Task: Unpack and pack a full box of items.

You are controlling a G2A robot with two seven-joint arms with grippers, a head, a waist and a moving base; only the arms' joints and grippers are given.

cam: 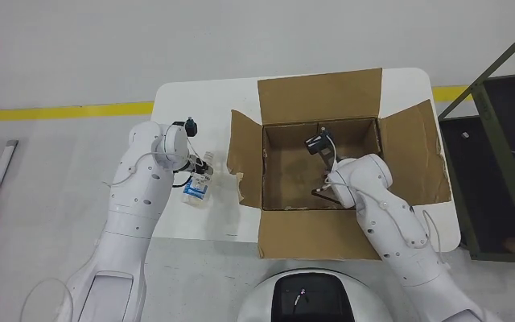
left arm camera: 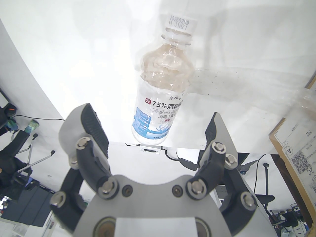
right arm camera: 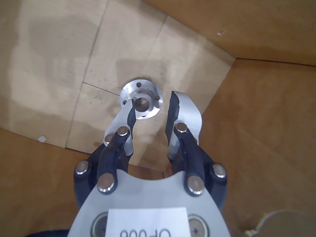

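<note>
The left hand (left arm camera: 151,113) hangs spread wide over an alcohol bottle (left arm camera: 160,94) lying on the white desk (left arm camera: 74,38) beside the cardboard box (cam: 322,97), inside which the right hand (right arm camera: 153,98), fingers parted, sits over a metal flange (right arm camera: 128,91), perhaps touching it.

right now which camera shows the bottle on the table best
The left wrist view: the bottle lies whole, cap to label, ahead of the open left gripper. The top view shows it small beside that arm. The right wrist view looks into the cardboard box.
</note>
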